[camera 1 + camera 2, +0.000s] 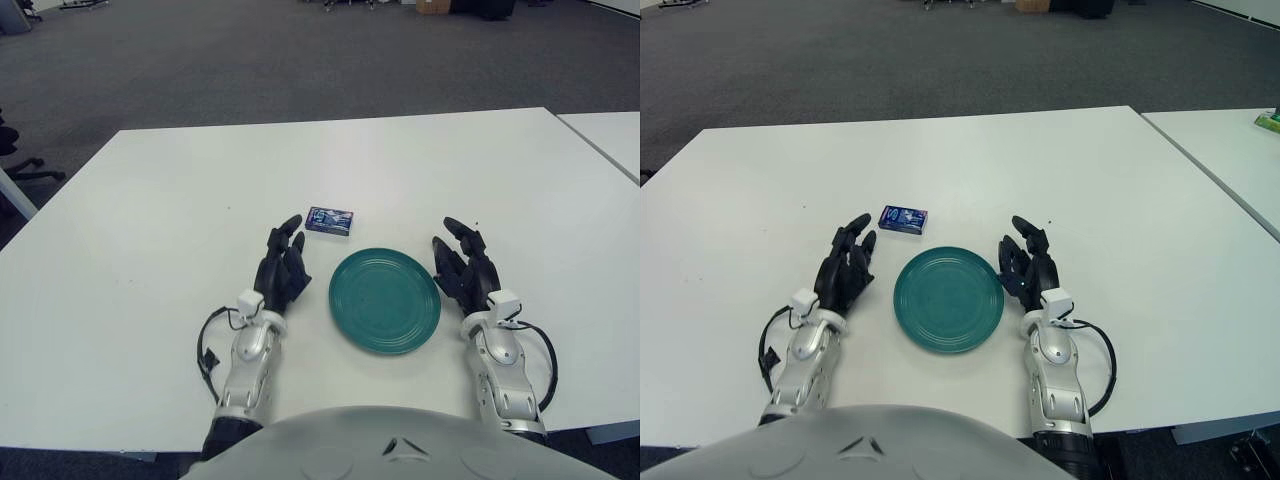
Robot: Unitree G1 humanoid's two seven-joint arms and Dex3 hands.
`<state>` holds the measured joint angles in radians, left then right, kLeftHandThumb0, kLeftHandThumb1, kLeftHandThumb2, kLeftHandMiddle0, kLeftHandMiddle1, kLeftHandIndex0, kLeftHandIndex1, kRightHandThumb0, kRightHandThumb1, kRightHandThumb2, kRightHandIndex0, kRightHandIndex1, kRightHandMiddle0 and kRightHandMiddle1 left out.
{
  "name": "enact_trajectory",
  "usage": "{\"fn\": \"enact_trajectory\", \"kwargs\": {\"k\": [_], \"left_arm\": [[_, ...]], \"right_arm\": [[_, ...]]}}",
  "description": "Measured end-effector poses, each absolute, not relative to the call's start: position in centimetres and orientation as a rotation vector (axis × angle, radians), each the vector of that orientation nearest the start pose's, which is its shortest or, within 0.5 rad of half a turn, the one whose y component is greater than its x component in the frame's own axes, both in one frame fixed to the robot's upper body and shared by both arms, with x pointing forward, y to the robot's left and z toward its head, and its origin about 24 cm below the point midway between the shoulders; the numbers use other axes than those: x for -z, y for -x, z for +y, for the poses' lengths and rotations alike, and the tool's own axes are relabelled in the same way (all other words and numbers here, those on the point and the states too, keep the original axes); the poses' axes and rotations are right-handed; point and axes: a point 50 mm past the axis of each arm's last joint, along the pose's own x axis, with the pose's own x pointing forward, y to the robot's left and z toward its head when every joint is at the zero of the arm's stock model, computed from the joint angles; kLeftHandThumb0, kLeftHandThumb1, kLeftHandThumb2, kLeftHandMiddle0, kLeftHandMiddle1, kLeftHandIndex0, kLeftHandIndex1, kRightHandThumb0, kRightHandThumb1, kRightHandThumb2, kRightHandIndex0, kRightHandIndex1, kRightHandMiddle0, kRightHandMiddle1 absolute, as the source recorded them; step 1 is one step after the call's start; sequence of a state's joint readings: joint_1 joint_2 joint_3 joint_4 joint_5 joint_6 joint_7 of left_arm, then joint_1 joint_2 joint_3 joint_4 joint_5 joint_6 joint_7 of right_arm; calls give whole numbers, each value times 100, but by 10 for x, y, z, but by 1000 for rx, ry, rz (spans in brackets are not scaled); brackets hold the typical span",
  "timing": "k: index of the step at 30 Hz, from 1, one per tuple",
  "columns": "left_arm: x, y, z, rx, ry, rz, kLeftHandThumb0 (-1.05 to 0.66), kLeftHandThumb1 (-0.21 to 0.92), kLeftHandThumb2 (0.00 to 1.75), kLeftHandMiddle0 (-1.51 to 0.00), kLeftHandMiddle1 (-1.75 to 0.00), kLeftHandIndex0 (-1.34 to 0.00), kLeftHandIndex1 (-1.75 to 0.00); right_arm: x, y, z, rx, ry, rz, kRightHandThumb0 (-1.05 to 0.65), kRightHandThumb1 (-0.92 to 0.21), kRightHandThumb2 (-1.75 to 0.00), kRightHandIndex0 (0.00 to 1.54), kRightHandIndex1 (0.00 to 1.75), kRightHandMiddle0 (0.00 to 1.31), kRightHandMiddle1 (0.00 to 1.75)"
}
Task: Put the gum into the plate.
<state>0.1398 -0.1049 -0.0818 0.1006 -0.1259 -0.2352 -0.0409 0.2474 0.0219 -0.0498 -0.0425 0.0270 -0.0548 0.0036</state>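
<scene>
Gum (330,220) just beyond plate (385,300); left hand (282,264) near gum

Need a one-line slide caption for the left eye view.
G1 start pose: left hand and right hand flank the empty green plate; gum pack lies just beyond it on the white table.

A small dark-blue gum pack (330,220) lies flat just beyond the empty teal plate (385,300).
</scene>
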Motion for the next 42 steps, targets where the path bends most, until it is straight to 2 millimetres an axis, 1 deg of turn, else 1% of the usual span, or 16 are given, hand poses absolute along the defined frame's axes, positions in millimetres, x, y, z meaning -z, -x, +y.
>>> {"fn": "enact_trajectory", "kwargs": {"k": [2,4,6,8,10,14,17,19,21,24,25,27,29,35,38,42], "left_arm": [[-29,-233,120,24,222,-66,-90,92,95,-29,-2,0,-78],[-51,-246,123,3,214,-158,-90,92,95,-30,-2,0,-80],[-72,-258,123,-5,199,-248,-89,92,94,-31,-2,0,-82],[-87,-269,120,2,172,-328,-88,92,92,-33,-3,-1,-84],[-96,-281,116,17,127,-379,-87,92,91,-34,-3,-2,-86],[-105,-305,109,64,3,-420,-85,92,82,-37,-4,-4,-89],[-107,-317,104,134,-150,-450,-87,92,76,-37,-3,-3,-90],[-106,-323,104,203,-308,-476,-89,92,72,-37,-3,-2,-91],[-106,-328,104,257,-458,-493,-94,92,59,-34,-1,-6,-95],[-102,-336,105,309,-673,-498,-97,92,52,-33,-1,-10,-100],[-100,-339,105,330,-733,-493,-100,92,46,-38,-2,-21,-99],[-95,-345,104,389,-863,-482,-100,92,46,-35,-1,-17,-109],[-89,-351,106,456,-964,-450,-100,92,47,-34,0,-15,-114],[-80,-361,103,708,-1181,-358,-99,92,45,-32,0,-10,-128],[-78,-361,97,810,-1217,-352,-98,92,44,-32,0,-10,-130],[-75,-359,91,894,-1233,-341,-98,92,42,-32,0,-9,-132]], "right_arm": [[-2,-199,-172,120,-37,142,-57,-92,-62,46,3,0,75],[-2,-200,-172,119,-37,142,-57,-92,-63,45,3,0,75],[-1,-201,-172,118,-37,142,-57,-92,-63,45,2,0,75],[-1,-203,-172,116,-38,141,-58,-92,-63,44,2,0,75],[-2,-204,-172,115,-37,137,-58,-92,-64,44,2,0,74],[-5,-206,-171,111,-37,119,-58,-92,-60,44,2,0,74],[-6,-206,-171,110,-37,106,-58,-92,-58,45,2,0,75],[-5,-206,-171,110,-39,106,-58,-92,-57,45,2,0,75],[-6,-206,-171,111,-38,97,-56,-92,-56,47,3,0,76],[-6,-206,-171,114,-38,96,-55,-92,-56,47,4,0,77],[-6,-205,-172,117,-38,97,-54,-92,-58,48,4,0,76],[-5,-205,-172,123,-41,101,-53,-92,-59,48,4,0,76],[-5,-205,-172,127,-44,102,-52,-92,-60,49,5,0,77],[-3,-204,-170,150,-62,116,-51,-92,-62,51,6,0,79],[-3,-204,-169,158,-68,117,-51,-92,-63,51,6,0,79],[-2,-203,-169,160,-69,119,-51,-92,-64,51,6,0,79]]}}
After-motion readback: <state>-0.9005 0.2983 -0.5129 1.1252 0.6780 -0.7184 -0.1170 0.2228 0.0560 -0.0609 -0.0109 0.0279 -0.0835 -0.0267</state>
